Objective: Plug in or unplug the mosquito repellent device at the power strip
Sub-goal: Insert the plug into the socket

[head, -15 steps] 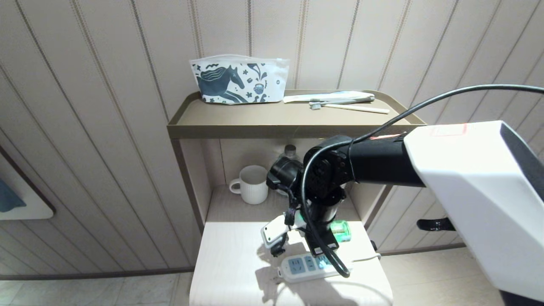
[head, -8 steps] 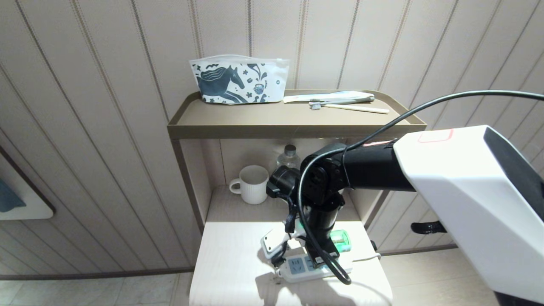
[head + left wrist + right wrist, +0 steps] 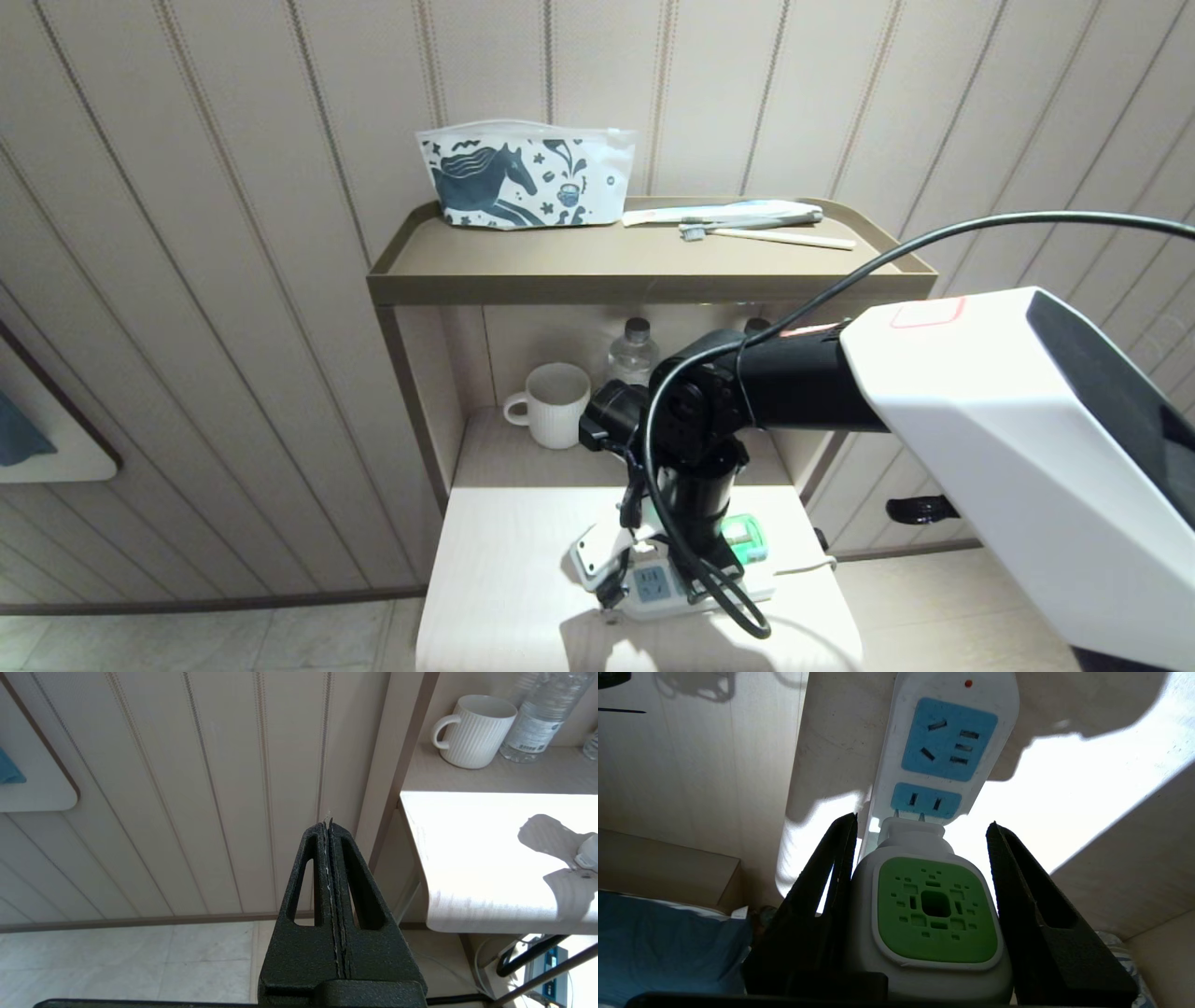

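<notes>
While the device (image 3: 920,914) is clamped in the right gripper (image 3: 920,868), its prongs are seen just short of the strip's (image 3: 945,742) two-slot socket at 12 o'clock.

**Legible markings: none**
No text, brand name or number can be read. The water bottle (image 3: 537,723) beside the mug (image 3: 472,730) carries a label, but its print is too small to make out. The pouch (image 3: 523,175) on the top shelf above the mug shows only a horse drawing and small pictures, no words. The power strip (image 3: 945,746) bears plain socket slots and one red dot, without lettering.
</notes>
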